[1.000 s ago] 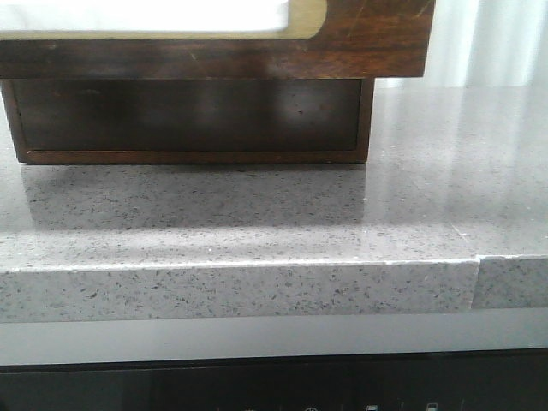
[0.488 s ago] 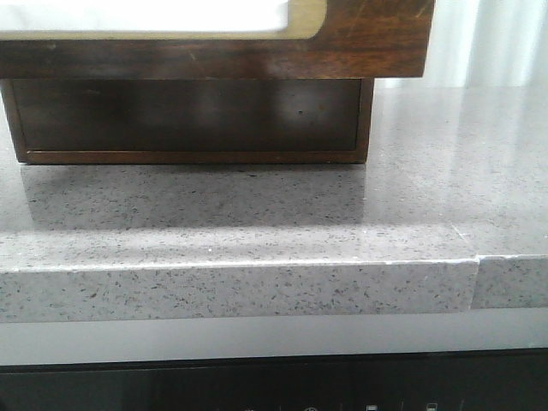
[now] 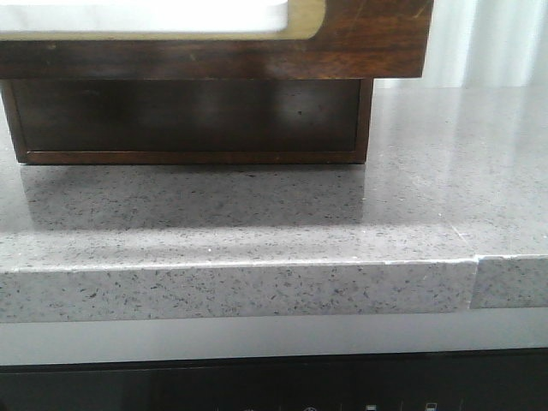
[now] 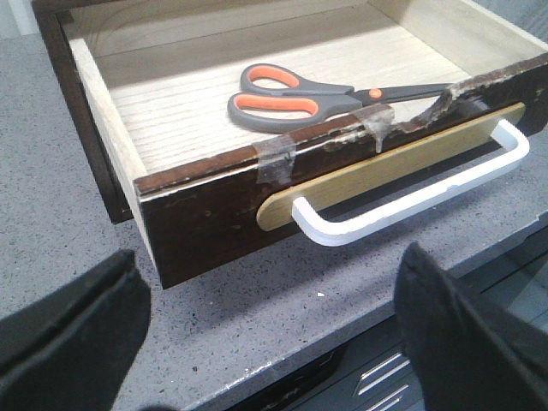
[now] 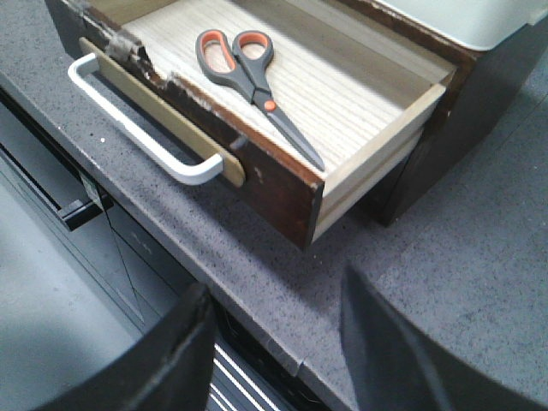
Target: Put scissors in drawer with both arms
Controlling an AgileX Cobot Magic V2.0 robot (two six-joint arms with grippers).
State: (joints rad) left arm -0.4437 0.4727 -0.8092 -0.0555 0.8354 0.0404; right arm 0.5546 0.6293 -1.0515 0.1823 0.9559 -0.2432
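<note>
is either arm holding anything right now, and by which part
Nothing is held. Both sets of jaws are open and empty; the scissors lie loose inside the open drawer.

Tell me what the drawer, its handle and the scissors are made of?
The drawer looks like wood: dark, scratched varnish on the front, pale bare grain inside. Its handle seems to be smooth white plastic or painted metal; I can't tell which. The scissors have grey handles lined orange, probably plastic, and dark blades, likely metal.
</note>
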